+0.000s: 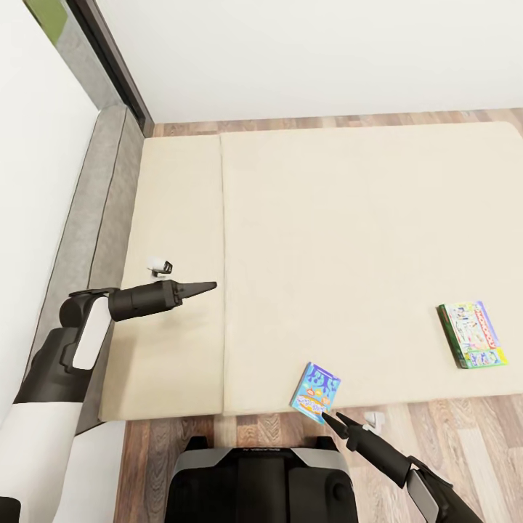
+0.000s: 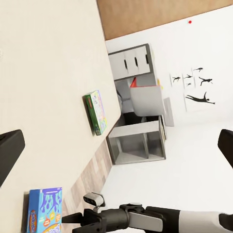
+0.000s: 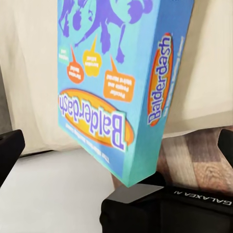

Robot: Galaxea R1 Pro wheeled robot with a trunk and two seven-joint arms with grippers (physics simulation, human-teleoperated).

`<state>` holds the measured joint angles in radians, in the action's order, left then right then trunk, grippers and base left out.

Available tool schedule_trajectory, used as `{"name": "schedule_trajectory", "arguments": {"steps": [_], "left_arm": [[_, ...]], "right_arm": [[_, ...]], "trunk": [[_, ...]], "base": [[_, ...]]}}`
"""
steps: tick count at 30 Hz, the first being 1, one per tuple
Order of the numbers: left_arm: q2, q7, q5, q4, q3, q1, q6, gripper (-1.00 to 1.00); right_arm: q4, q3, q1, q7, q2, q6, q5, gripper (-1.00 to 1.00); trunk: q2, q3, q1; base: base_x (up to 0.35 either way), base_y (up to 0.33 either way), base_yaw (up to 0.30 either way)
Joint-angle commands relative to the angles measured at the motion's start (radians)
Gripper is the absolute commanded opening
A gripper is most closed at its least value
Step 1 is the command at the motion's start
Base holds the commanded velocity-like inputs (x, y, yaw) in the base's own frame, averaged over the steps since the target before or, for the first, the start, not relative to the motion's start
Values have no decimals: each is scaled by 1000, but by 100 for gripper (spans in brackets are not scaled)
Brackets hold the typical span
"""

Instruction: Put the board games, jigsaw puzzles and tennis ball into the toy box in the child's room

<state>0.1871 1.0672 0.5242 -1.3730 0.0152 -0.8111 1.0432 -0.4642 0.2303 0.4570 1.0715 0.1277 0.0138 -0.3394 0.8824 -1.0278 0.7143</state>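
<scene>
Head view tells you the job has barely begun: the blue cartoon-printed Balderdash game box and the green-edged printed game box lie on the beige mattress, with your right gripper spread open at the blue box's corner, gripping nothing. Your left gripper hovers empty, how wide unclear, while its wrist view adds the grey-white desk across the room.

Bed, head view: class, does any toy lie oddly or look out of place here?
Yes. The blue Balderdash box sits at the near edge of the bed, one corner overhanging the wooden floor, turned askew, right in front of the right gripper. The green-edged game box lies flat, well on the mattress.
</scene>
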Motion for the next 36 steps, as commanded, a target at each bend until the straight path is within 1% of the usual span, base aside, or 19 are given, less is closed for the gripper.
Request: {"name": "schedule_trajectory", "arguments": {"steps": [1, 7, 11, 12, 16, 19, 36], "left_arm": [[0, 3, -1, 0, 1, 0, 4, 100], [0, 3, -1, 0, 2, 0, 4, 100], [0, 3, -1, 0, 1, 0, 4, 100], [0, 3, -1, 0, 1, 0, 4, 100], [0, 3, -1, 0, 2, 0, 4, 100], [0, 3, -1, 0, 2, 0, 4, 100], [1, 5, -1, 0, 2, 0, 4, 100]], "right_arm": [[1, 1, 1, 4, 0, 3, -3, 100], [1, 1, 6, 4, -1, 30, 0, 100], [1, 1, 10, 4, -2, 42, 20, 100], [1, 1, 12, 4, -2, 44, 35, 100], [1, 1, 15, 3, -3, 46, 64, 100], [1, 1, 16, 3, -3, 47, 72, 100], [1, 1, 17, 2, -3, 47, 79, 100]], "trunk": [[1, 0, 0], [1, 0, 0], [1, 0, 0], [1, 0, 0], [1, 0, 0], [1, 0, 0], [1, 0, 0]], "base": [[0, 0, 0], [0, 0, 0], [0, 0, 0], [0, 0, 0], [0, 0, 0], [0, 0, 0], [0, 13, 0]]}}
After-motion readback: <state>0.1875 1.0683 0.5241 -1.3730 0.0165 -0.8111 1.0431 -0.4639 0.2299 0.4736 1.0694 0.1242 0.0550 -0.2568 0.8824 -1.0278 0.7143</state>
